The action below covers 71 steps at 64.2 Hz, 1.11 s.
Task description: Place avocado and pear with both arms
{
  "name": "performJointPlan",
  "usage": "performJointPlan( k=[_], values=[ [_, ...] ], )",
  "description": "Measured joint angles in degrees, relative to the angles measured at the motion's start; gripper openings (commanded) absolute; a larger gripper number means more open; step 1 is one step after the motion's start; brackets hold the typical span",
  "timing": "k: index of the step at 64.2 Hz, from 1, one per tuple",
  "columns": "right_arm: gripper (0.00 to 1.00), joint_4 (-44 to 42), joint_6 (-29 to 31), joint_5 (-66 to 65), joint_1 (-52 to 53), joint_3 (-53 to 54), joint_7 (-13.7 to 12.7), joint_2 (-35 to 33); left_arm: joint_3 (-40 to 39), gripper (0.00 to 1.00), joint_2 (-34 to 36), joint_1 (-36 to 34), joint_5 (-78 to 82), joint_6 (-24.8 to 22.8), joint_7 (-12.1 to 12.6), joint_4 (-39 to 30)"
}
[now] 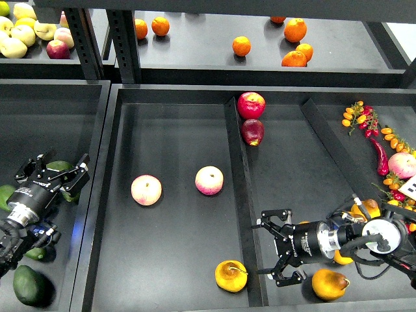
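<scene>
My right hand [271, 251] is reaching in from the right edge, fingers spread wide and holding nothing, hovering over the dark divider ridge [244, 214]. The squat golden-yellow pear with brown blotches and a thin stem [231, 275] is lying on the black tray surface [169, 247] just left of that ridge, just beside my spread fingertips but apart from them. A similar yellow-orange pear [329, 284] is sitting to the right, below my forearm.

My left hand [55, 170] is in the left bin, fingers parted over a green avocado [62, 174]; whether they are touching it, I cannot tell. The dark green, smooth, teardrop-shaped avocado [29, 285] is lying near the bottom-left corner, well apart from that hand.

Two pink-cream peaches [146, 190] are resting mid-tray.
</scene>
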Motion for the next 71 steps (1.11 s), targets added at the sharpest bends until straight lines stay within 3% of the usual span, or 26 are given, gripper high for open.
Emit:
performJointPlan(
  k=[23,71],
  values=[
    [1.00,-1.55,0.00,-4.28,-0.03,-2.11,0.00,2.72,0.35,0.99,0.25,-4.91,10.62,-0.01,0.00,-2.88],
    [1.00,-5.53,-0.07,-5.66,0.13,-4.43,-0.01,5.98,-5.20,0.99,-3.82,2.97,16.68,-0.01,-0.29,-21.77]
  ],
)
